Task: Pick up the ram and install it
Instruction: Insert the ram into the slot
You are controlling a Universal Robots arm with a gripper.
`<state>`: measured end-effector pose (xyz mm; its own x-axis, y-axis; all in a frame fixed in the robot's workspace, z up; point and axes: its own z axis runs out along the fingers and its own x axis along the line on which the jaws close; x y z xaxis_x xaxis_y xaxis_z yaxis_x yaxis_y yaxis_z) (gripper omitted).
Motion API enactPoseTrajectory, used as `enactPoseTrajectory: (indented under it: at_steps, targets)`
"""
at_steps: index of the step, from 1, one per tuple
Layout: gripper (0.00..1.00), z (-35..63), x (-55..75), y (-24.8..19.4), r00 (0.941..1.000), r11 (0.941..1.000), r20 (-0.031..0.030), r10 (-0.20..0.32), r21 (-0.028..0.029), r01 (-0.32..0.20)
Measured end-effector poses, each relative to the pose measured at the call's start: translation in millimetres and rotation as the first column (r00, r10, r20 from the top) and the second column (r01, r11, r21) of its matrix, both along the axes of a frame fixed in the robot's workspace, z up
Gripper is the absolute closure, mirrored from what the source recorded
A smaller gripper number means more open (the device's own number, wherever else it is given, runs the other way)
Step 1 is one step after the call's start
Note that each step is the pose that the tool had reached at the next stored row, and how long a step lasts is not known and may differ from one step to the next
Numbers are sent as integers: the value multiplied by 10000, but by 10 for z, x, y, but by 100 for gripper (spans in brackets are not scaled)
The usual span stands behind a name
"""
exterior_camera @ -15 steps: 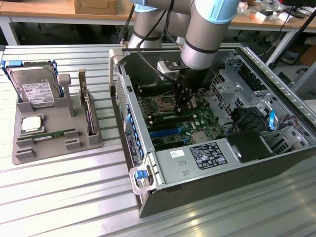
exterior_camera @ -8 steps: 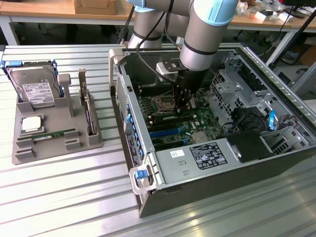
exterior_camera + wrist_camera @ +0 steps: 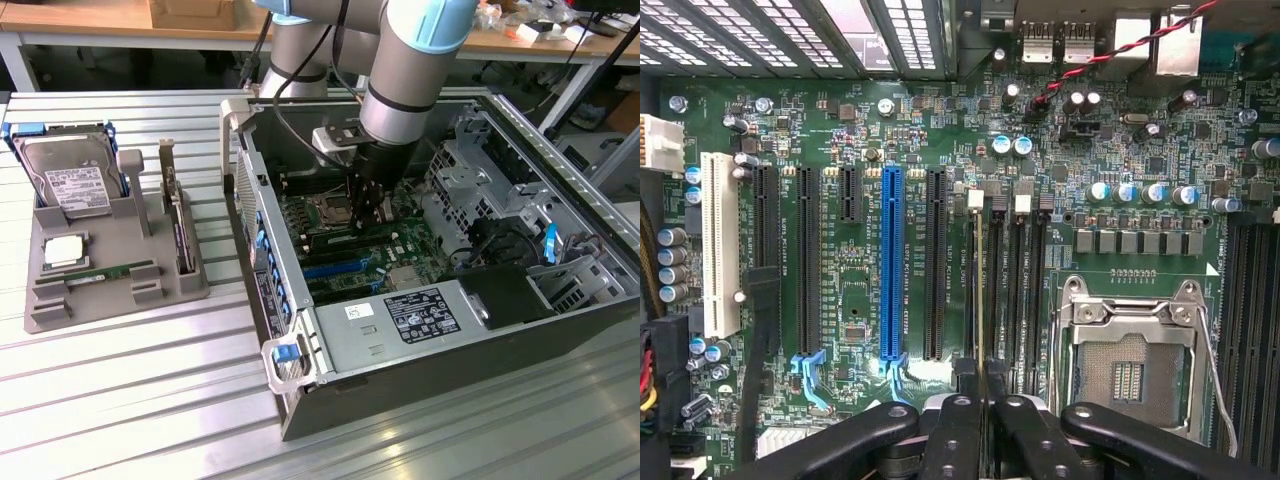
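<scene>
We see the gripper (image 3: 980,385) closed on the ram (image 3: 980,290), held edge-on over a motherboard (image 3: 855,150) memory slot, socket (image 3: 1130,370) at three o'clock.

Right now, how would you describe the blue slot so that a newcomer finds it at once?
Inside the open computer case, find the green motherboard. Long parallel slots lie between its white slot and the processor socket. The blue slot is the only bright one; its neighbours on both sides are black.
</scene>
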<state>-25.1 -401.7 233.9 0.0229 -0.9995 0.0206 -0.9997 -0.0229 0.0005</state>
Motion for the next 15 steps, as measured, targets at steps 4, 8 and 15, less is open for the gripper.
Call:
enactPoseTrajectory:
  at_steps: [4,8,15]
  targets:
    - [88,-1,0,0,10000,10000,0,0,1,0]
    - [88,6,0,0,10000,10000,1,0,2,0]
    - [88,10,0,-17,10000,10000,1,-44,2,44]
